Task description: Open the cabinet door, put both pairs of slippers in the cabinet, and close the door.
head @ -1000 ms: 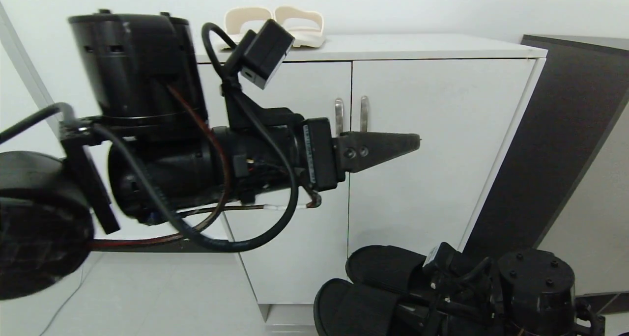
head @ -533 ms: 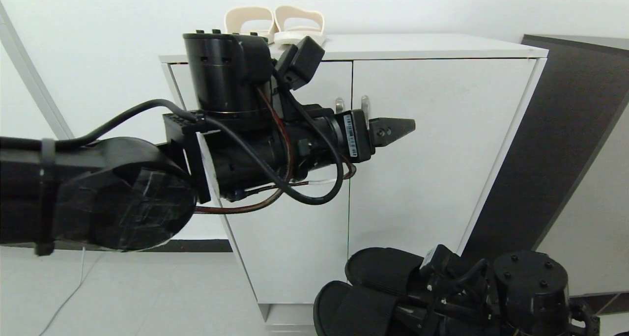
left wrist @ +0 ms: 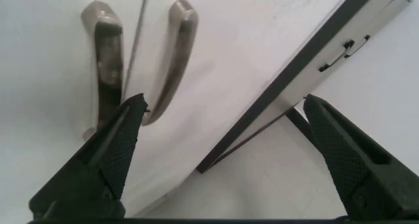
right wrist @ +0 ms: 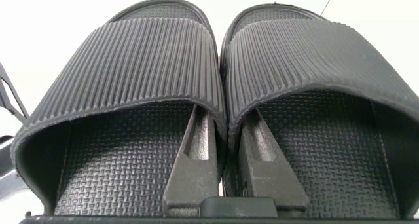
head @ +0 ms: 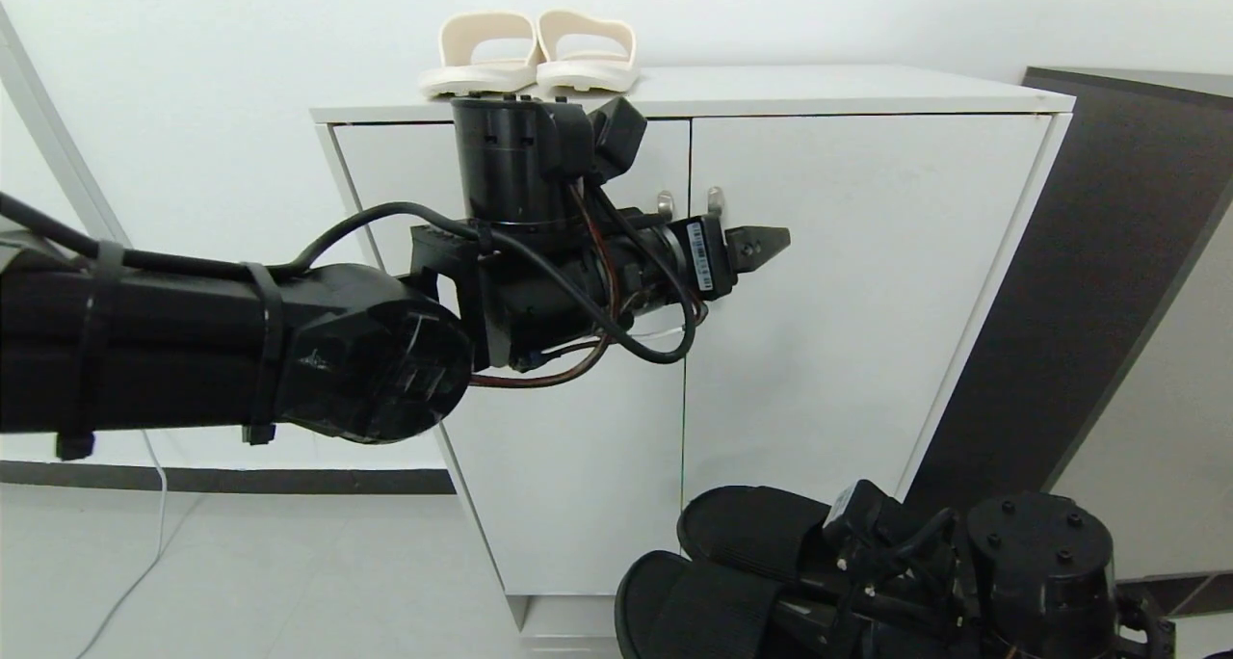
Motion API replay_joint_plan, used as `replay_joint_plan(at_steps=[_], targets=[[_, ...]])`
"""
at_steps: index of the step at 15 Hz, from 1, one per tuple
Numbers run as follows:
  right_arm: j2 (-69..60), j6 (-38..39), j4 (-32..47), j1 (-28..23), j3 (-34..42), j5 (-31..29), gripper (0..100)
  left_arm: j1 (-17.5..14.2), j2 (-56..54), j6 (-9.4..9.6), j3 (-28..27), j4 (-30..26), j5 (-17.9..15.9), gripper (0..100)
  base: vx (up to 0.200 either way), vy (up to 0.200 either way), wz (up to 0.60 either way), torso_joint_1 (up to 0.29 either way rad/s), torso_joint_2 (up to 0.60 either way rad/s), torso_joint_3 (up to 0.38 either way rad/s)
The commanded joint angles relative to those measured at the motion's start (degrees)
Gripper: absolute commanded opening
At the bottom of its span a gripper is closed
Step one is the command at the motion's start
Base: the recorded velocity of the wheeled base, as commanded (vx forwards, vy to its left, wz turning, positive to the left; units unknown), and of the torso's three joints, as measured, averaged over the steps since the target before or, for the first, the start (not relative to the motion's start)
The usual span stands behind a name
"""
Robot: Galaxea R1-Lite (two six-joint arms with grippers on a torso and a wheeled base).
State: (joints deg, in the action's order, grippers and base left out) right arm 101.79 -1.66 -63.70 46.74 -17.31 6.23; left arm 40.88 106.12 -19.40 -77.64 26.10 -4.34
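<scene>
My left end effector (head: 768,244) is spread wide and holds nothing. Its tips hang just in front of the two metal handles (left wrist: 173,54) of the cabinet (head: 867,91). One fingertip (left wrist: 134,112) overlaps the handles in the wrist view, though I cannot tell whether it touches. Both doors (head: 848,331) are shut. The cream slippers (head: 530,54) sit on the cabinet top, above and behind this end effector. My right end effector (right wrist: 229,165) is clamped on the black slippers (right wrist: 157,73), one finger inside each, pinching their adjoining walls together.

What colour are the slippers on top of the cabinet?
Cream. The slippers show best in the head view.
</scene>
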Motion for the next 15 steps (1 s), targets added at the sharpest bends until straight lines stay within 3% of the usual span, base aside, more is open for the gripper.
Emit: replay_joint_plan(at_steps=[1, 5, 7, 10, 14, 15], targets=[[0.07, -0.01, 0.06, 0.02, 0.00, 0.01, 0, -0.53, 1.11, -0.03, -1.20, 0.00, 0.03, 100, 0.000, 0.000, 0.00, 0.000, 0.00, 0.000], [-0.10, -0.01, -0.29, 0.02, 0.00, 0.01, 0, -1.24, 2.60, -0.29, -3.48, 0.00, -0.49, 100, 0.000, 0.000, 0.00, 0.000, 0.00, 0.000], [-0.01, -0.01, -0.73, 0.02, 0.08, 0.01, 0, -1.32, 3.48, -0.47, -4.27, -0.08, -3.39, 100, 0.000, 0.000, 0.00, 0.000, 0.00, 0.000], [-0.01, -0.01, -0.82, 0.02, 0.26, 0.10, 0, -1.59, 3.48, -3.72, -4.62, -0.17, -8.76, 100, 0.000, 0.000, 0.00, 0.000, 0.00, 0.000], [-0.01, -0.19, -0.82, 0.02, 0.35, 0.19, 0, -2.20, 3.48, -5.13, -4.62, -0.08, -10.34, 100, 0.000, 0.000, 0.00, 0.000, 0.00, 0.000], [-0.01, -0.28, -0.82, 0.02, 0.35, 0.19, 0, -2.29, 3.57, -5.21, -4.62, -0.08, -10.34, 0, 0.000, 0.000, 0.00, 0.000, 0.00, 0.000]])
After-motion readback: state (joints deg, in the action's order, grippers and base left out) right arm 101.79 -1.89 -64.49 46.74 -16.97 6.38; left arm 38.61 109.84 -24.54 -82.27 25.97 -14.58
